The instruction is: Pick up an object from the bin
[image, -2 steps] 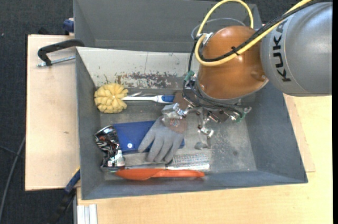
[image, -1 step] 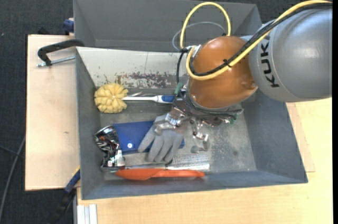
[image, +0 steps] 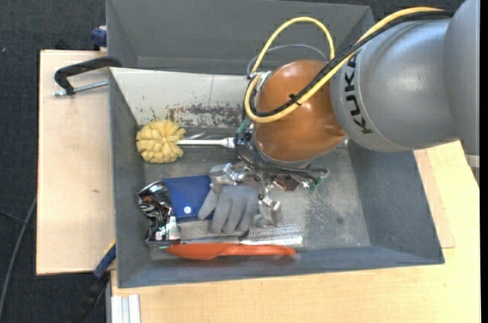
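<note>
At the left of the bin (image: 236,32), a brush with a knobbly yellow head (image: 159,142) lies near the back-left corner, its metal handle pointing right toward the middle. In front of it, along the front wall, sits a small heap: a crumpled black-and-silver packet (image: 156,209), a flat blue piece (image: 187,196), a limp grey glove (image: 231,209) and, nearest the front wall, a long orange-red strip (image: 229,251). The gripper (image: 258,190) hangs low under the orange wrist cover (image: 293,112), at the glove's upper right edge and close to the tip of the brush handle. That cover hides enough of it that one cannot tell whether it is released or clenched, and nothing can be seen grasped in it. The glove looks the likeliest pick. It is soft cloth, so a pinch on a raised fold would probably serve better than one on a flat part. A straight vertical lift should keep it from dragging the blue piece or strip along. To the right the floor lies bare up to the sloping right wall, leaving free room there, whereas the front wall is close behind the heap.
</note>
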`<state>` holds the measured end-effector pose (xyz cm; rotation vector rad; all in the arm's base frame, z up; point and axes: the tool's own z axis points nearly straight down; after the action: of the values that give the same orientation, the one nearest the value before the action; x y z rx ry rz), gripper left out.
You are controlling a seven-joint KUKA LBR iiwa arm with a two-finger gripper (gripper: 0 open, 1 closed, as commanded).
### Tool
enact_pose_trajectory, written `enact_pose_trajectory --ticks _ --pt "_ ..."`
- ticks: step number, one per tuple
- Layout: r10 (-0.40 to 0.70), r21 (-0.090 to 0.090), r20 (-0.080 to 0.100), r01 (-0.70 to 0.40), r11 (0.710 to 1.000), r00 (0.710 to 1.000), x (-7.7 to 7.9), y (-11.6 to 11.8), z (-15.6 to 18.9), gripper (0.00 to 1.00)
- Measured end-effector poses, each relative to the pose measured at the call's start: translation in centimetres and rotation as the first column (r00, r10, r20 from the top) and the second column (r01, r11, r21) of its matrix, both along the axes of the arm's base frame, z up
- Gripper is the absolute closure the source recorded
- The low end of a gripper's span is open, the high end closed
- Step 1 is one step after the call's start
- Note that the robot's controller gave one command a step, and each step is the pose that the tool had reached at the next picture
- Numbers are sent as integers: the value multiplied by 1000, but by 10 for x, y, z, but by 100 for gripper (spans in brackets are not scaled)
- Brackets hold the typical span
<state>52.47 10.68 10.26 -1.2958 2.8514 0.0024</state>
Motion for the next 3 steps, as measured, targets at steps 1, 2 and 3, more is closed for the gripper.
enact_pose_trajectory --ticks 1,2,3 --pt "257 -2 7 -257 966 966 0 12 10 0" --pt "414 -5 12 -414 910 910 0 21 29 0" --pt "489 -8 13 -489 872 872 6 24 15 0"
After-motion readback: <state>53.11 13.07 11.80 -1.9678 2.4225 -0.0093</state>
